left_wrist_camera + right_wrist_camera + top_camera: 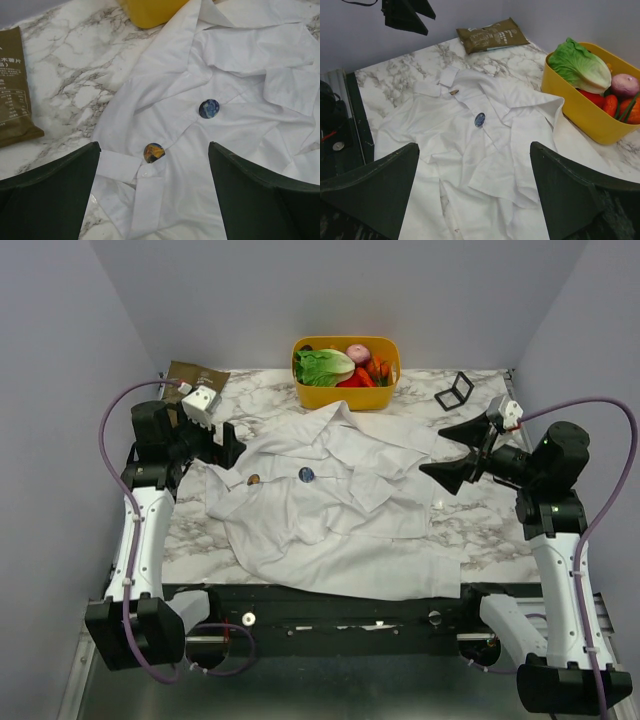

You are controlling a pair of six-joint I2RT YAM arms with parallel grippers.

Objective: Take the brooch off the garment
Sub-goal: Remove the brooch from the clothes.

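Left fingers [50, 195] spread wide and holding nothing, poised above the left part of the shirt; in the wrist view the orange-brown brooch [154, 152] sits in the gap between them. Right fingers [580, 195] likewise parted and empty, hanging by the garment's right edge, well apart from either pin. Step in hand, as I judge it: approach, with no contact on cloth or brooch yet. The white shirt [340, 530] carries two round brooches, the orange-brown one toward its left side and a blue one [209, 108] near it on the right, toward the middle. The task does not say which. The next move probably calls for the left fingers to descend and close on the rim of the disc below them while the right fingers stay open where they are. The shirt lies crumpled and wrinkled across the centre of the marble worktop [470, 525], far edge up against the yellow basket [345, 392].
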